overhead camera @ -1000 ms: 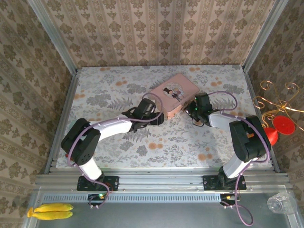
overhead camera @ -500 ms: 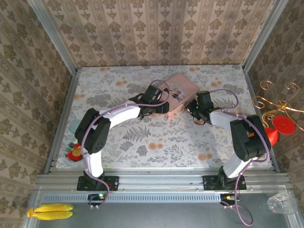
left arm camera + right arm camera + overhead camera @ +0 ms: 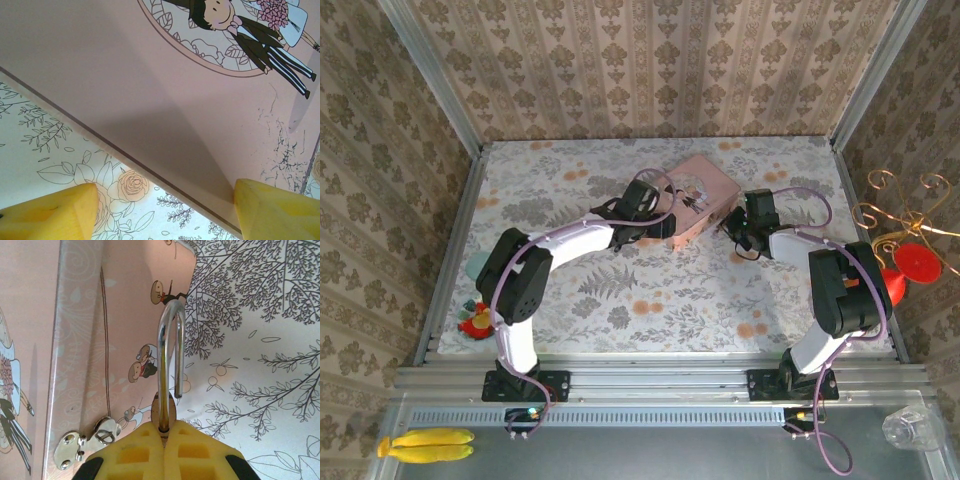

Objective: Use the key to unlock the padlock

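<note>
As our right gripper [image 3: 163, 432] pinched the tiny brass padlock [image 3: 163, 409] shallowly, left gripper [image 3: 165, 200] agape, we feared it slipping free.

Reaching the left arm [image 3: 570, 240] forward and to the right from its base, elbow bent, wrist tipped downward, and holding the left gripper [image 3: 165, 212] with its yellow fingers [image 3: 50, 212] spread wide apart. Bending the right arm [image 3: 805, 245] forward and leftward toward the other, pressing the right gripper [image 3: 164, 435] closed, fingertips meeting and pinching the padlock [image 3: 163, 412] by its body.
</note>
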You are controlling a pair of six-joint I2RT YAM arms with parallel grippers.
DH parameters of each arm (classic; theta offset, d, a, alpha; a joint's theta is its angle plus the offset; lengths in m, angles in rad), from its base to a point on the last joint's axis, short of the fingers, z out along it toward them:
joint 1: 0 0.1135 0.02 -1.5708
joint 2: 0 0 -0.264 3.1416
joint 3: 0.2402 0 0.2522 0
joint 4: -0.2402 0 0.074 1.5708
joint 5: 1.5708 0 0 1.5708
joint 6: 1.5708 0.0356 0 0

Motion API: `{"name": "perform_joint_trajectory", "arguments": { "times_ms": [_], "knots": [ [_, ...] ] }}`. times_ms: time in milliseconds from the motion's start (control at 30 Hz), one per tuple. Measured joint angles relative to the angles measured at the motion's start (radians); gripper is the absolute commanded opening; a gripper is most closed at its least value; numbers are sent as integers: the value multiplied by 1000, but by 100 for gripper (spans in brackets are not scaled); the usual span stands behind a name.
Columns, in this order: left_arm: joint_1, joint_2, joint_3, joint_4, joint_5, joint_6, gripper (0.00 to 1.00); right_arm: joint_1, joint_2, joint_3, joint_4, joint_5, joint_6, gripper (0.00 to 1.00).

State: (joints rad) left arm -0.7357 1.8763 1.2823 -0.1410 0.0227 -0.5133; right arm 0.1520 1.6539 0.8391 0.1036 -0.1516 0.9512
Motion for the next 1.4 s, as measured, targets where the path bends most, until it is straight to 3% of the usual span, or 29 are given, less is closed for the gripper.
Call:
{"name": "perform_joint_trajectory", "arguments": {
  "times_ms": [300,533,800,1100,1400],
  "knots": [
    [17,-156,-154,-22,-8,24,73,29,-137,-31,-56,-29,-69,0],
    [53,-474,-422,75,-34,75,73,144,-334,-97,-169,-48,-181,0],
    [227,-813,-695,127,-24,164,78,322,-464,-130,-272,-50,-276,0],
    [263,-962,-850,172,21,230,82,543,-457,-157,-274,-8,-298,0],
    [325,-1009,-924,229,77,240,82,715,-271,-153,-198,9,-270,0]
  ]
}}
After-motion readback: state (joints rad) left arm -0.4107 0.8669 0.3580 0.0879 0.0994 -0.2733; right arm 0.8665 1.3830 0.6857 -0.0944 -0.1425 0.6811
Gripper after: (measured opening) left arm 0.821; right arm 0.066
